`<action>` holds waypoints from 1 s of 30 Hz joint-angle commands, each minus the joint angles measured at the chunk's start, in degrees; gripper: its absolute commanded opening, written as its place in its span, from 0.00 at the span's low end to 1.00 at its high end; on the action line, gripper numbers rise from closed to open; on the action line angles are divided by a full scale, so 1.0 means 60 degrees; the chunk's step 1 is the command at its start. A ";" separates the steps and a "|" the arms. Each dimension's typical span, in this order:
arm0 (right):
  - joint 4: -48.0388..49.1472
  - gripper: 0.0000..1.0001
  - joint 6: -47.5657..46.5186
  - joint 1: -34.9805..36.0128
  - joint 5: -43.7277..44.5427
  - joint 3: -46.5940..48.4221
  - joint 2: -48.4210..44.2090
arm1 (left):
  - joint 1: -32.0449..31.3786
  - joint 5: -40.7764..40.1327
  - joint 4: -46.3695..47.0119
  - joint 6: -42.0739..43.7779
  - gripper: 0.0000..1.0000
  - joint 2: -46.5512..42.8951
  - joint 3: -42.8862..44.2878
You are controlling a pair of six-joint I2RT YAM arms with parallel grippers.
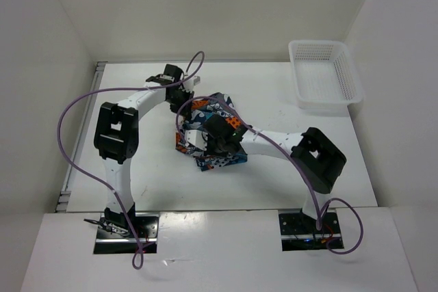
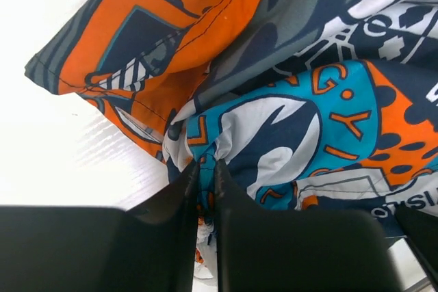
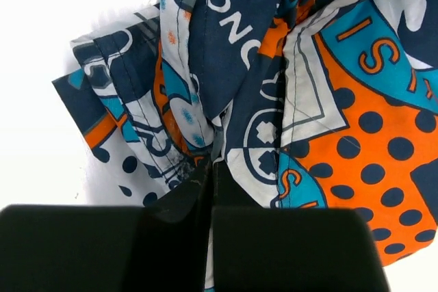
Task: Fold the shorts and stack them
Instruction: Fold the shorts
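Observation:
The shorts (image 1: 213, 109), in a busy teal, orange, navy and white print, lie bunched up in the middle of the white table. My left gripper (image 1: 185, 98) comes in at their far left edge. In the left wrist view it (image 2: 205, 167) is shut on a pinched fold of teal fabric of the shorts (image 2: 308, 121). My right gripper (image 1: 214, 140) sits on top of the heap near its front. In the right wrist view it (image 3: 212, 163) is shut on a thin fold of the shorts (image 3: 342, 121). The arms hide part of the heap from above.
A white mesh basket (image 1: 326, 94) stands at the back right corner of the table. White walls close in the table on the left, back and right. Purple cables loop over both arms.

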 commanded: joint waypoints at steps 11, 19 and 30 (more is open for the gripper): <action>-0.1263 0.00 -0.1280 0.0573 -0.1466 -0.1287 -0.2421 | 0.0347 -0.0775 0.0082 0.0042 0.12 0.0012 0.0442; -0.0046 0.48 -0.0870 0.0926 -0.1101 -0.1305 -0.2011 | -0.0078 -0.0481 -0.0021 0.0042 0.49 -0.0529 -0.0216; -0.0222 0.66 0.2466 -0.1165 -0.2065 0.1183 -0.2071 | 0.0010 -0.0393 -0.0693 0.0042 0.85 -0.3310 -0.0627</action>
